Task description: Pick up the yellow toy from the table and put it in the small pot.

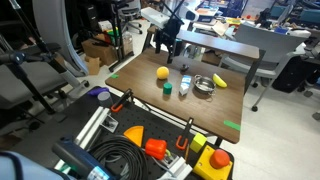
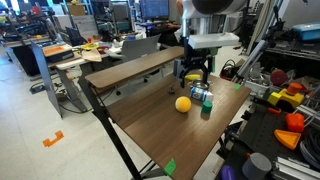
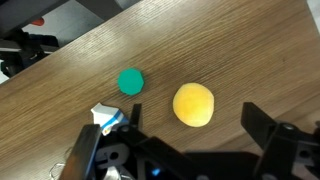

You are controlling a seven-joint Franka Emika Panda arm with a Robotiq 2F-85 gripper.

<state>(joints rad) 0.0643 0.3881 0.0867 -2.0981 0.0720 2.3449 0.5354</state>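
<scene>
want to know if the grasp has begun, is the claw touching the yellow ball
Apart. The wrist view shows bare table on both sides between the yellow ball and the open claw.

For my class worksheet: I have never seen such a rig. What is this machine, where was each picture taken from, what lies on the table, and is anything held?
It is a robot arm ending in a two-fingered gripper. Two pictures come from cameras standing outside; the third looks down from the wrist. On the brown table lie a yellow toy, a green cup, a white and blue bottle, a small pot and a banana-like object. The gripper hangs open near the toy, holding nothing.
</scene>
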